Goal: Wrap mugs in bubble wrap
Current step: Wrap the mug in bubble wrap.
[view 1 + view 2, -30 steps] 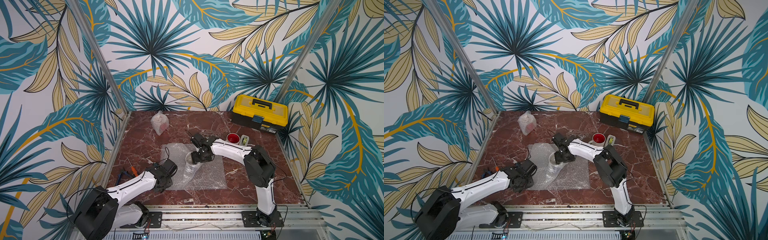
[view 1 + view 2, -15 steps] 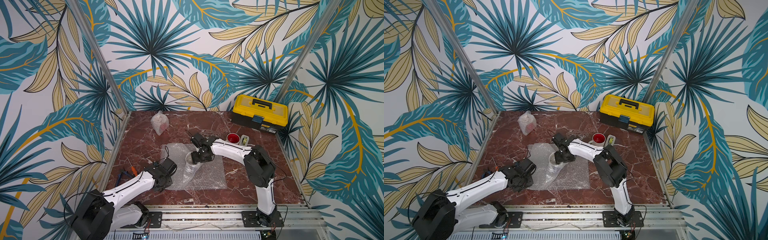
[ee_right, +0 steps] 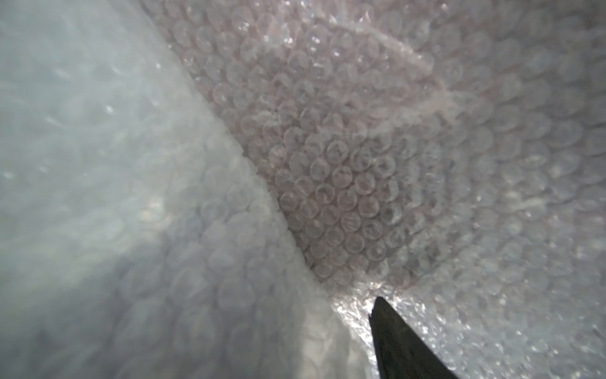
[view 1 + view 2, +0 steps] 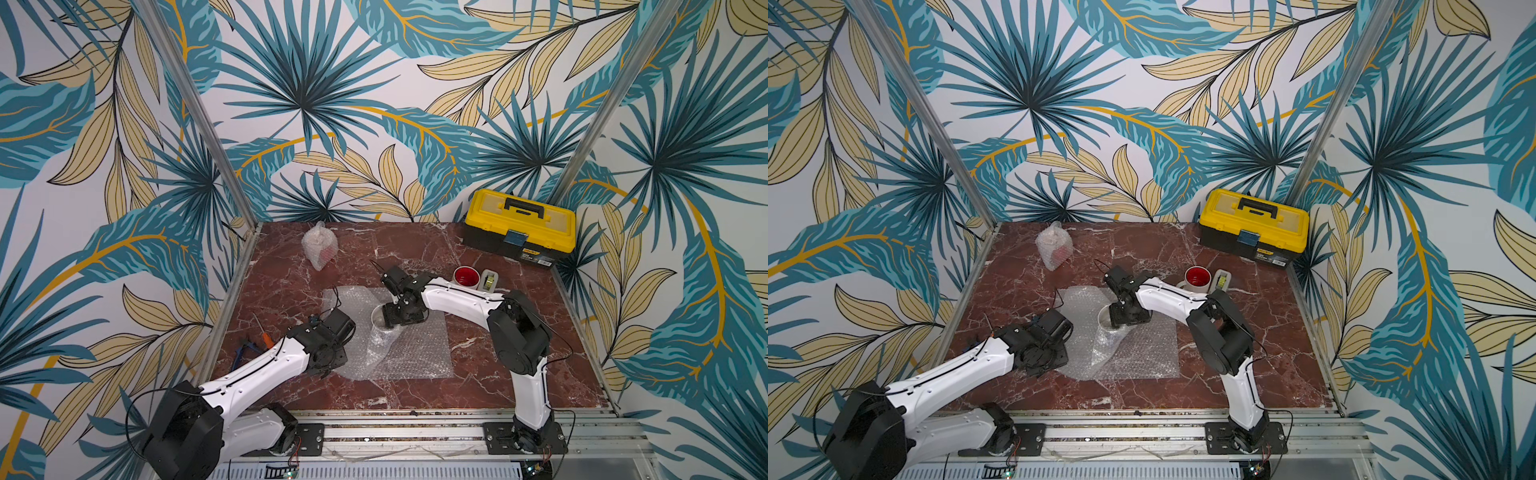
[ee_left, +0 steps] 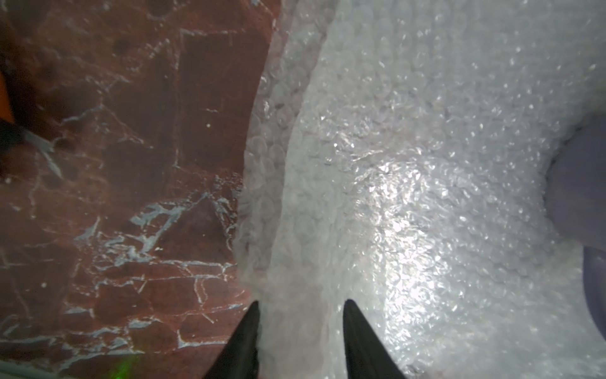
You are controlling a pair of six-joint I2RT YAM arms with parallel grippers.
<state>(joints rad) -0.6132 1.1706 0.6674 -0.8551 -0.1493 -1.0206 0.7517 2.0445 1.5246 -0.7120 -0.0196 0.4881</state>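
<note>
A bubble wrap sheet (image 4: 415,353) lies flat mid-table, and one flap of it is folded up around the pale lavender mug (image 4: 379,318) standing on it. My right gripper (image 4: 401,320) is part open at that mug in the wrap. In the right wrist view only one fingertip (image 3: 390,331) shows against the bubbles. My left gripper (image 5: 300,306) sits low at the sheet's left edge with its jaws apart and the wrap's edge between the fingers. The lavender mug (image 5: 577,183) shows beyond the wrap. A white mug with a red inside (image 4: 466,277) stands bare at the back right.
A wrapped bundle showing red (image 4: 319,246) stands at the back left. A tape dispenser (image 4: 489,280) sits beside the white mug, with a yellow toolbox (image 4: 519,226) in the back right corner. An orange screwdriver (image 4: 264,336) and blue pliers (image 4: 243,353) lie by the left wall.
My left gripper's jaws have spread wider at the sheet's edge, and that arm has shifted slightly. The right arm and the mug have not moved.
</note>
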